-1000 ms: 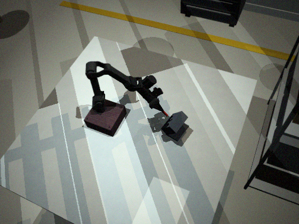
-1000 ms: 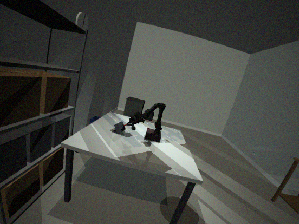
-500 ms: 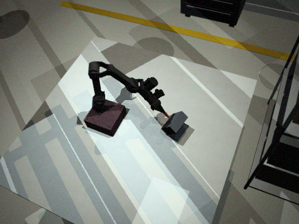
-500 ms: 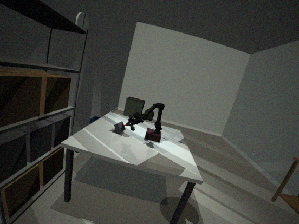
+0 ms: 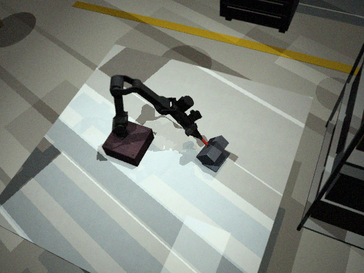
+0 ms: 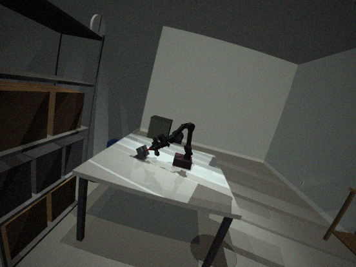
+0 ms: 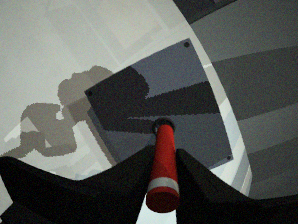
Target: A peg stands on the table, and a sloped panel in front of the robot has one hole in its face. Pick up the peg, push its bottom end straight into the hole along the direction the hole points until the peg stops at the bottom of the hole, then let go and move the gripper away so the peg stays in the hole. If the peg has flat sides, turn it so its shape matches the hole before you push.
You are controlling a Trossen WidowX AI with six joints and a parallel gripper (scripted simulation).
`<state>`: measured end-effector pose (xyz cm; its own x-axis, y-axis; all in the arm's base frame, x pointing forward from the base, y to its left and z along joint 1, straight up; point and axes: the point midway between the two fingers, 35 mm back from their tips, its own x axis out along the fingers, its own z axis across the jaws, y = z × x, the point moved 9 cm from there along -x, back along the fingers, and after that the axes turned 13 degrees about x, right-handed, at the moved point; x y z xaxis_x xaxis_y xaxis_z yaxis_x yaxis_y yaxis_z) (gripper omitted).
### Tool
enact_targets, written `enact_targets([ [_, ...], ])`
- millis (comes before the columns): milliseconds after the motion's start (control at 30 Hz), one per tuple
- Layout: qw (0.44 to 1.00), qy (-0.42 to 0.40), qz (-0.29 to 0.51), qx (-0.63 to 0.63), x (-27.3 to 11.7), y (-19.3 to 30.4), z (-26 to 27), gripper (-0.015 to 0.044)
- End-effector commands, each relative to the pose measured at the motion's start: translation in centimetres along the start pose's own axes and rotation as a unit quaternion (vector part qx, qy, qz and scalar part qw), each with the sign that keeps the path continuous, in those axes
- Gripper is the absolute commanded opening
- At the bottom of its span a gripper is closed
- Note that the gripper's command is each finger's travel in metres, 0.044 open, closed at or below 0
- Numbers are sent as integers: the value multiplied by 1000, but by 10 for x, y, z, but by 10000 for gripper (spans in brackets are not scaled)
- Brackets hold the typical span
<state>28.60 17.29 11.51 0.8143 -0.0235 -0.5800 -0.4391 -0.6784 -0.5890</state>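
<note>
Peg is up at the sloped panel, red and tilted, its far end over the hole as I see it on my wrist view. Biggest thing in my views is the pale table, which carries the panel. A tall shelf unit stands well apart from the panel, beyond the table edge. My black arm arches toward the panel from a dark reddish block, which sits apart from it. Dark shadows cross the panel's face. Just in front of that face I have the gripper pinched on the peg, one finger on each side. A pale band rings the peg near its end away from the panel. Of the hole, I see only a dark rim past the peg; I cannot tell how deep the peg sits. Smallest are the dark dots at the panel's corners.
</note>
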Motion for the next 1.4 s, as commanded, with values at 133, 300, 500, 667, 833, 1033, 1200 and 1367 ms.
enact_targets([
  [133, 1000, -1, 2, -1, 0, 1, 1, 0],
  [300, 1000, -1, 2, -1, 0, 1, 1, 0],
  [500, 1000, 0, 2, -1, 4, 1, 1, 0],
  [667, 1000, 0, 2, -1, 7, 1, 1, 0],
  [833, 1000, 0, 2, -1, 9, 0, 1, 0],
  [1033, 1000, 0, 2, -1, 14, 0, 1, 0],
  [1200, 1000, 0, 1, -1, 17, 0, 1, 0],
  [1367, 1000, 0, 1, -1, 20, 0, 1, 0],
])
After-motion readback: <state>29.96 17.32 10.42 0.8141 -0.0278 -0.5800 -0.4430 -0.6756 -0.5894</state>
